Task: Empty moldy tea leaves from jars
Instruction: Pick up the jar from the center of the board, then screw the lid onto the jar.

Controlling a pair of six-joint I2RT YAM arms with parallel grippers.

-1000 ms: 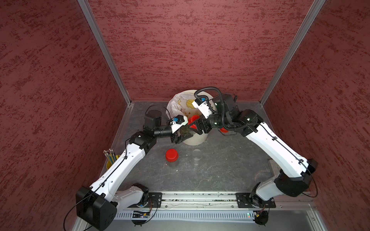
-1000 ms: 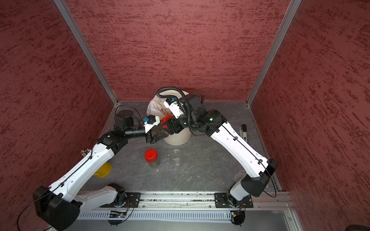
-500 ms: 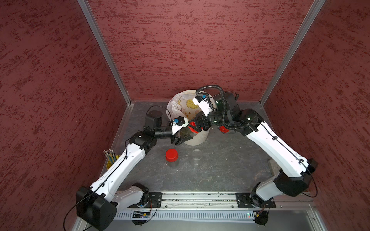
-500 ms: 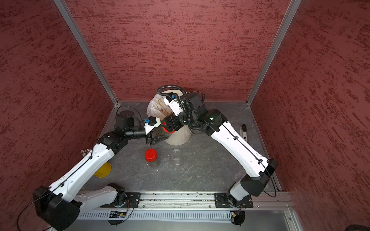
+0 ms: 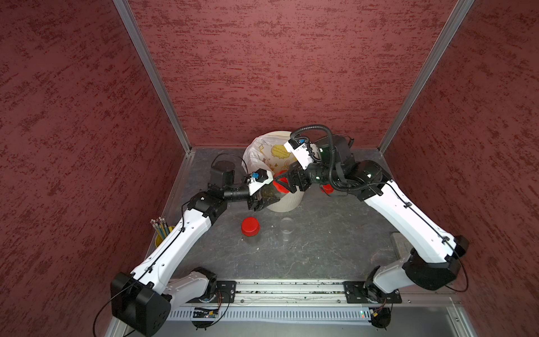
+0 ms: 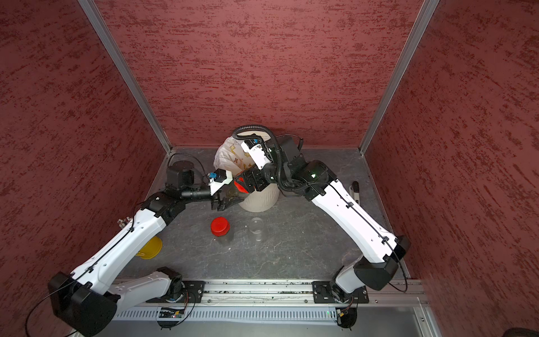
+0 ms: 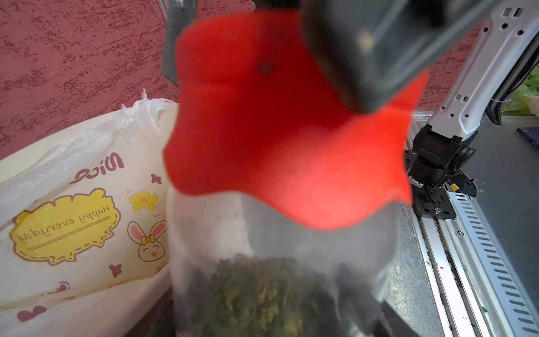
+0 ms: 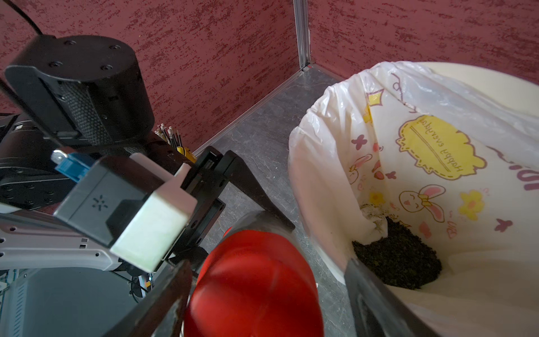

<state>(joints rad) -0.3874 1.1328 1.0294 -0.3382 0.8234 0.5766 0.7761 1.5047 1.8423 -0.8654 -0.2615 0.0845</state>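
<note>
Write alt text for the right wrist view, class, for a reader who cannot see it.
The right gripper straddles the red cap of a clear jar that the left gripper clamps beside a cream bin. The bin's white cartoon-printed bag holds a dark pile of tea leaves at the bottom.

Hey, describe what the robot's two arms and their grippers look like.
The left arm and right arm have white shells, black joints and thin black cables. A ribbed black hose loops over the right wrist. Each wrist carries a white-and-black camera block with a blue plug. The fingers are flat and black.
</note>
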